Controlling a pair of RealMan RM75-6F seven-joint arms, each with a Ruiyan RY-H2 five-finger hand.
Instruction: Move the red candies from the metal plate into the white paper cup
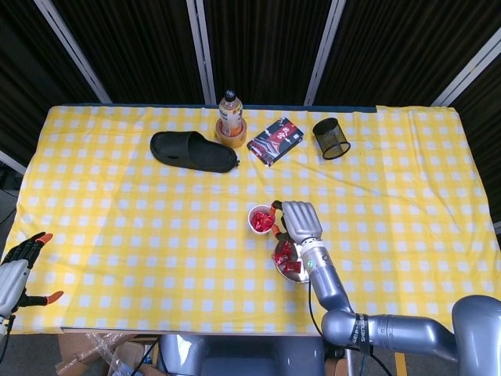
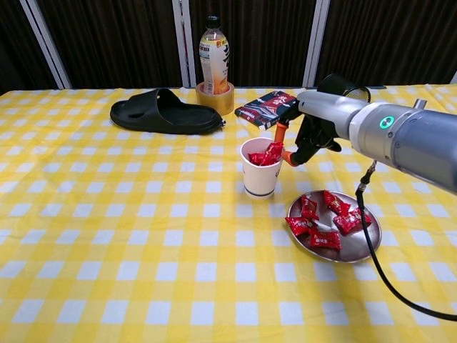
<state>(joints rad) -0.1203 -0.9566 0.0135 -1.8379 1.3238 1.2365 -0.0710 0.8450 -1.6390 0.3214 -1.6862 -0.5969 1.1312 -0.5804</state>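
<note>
1. We see our right hand [image 2: 303, 136] over the rim of the one white paper cup [image 2: 261, 176], pinching a red candy [image 2: 274, 151] between two orange-tipped fingertips [image 2: 280, 131], with the candy at the cup's mouth.
2. We count at least one more red candy inside the cup [image 2: 258, 158], though the pile is too bunched for an exact count.
3. We count five red candies on the one metal plate [image 2: 363, 248], which sits on the yellow checked tablecloth [image 2: 143, 236] just right of the cup.
4. Our left hand [image 1: 17, 270] hovers at the table's near-left edge, fingers apart and holding nothing.
5. Along the far side we count one black slipper [image 2: 164, 113], one bottle [image 2: 213, 58] standing in a roll of tape [image 2: 216, 101], one book [image 2: 268, 107] and one mesh pen cup [image 2: 344, 91] lying tipped.
</note>
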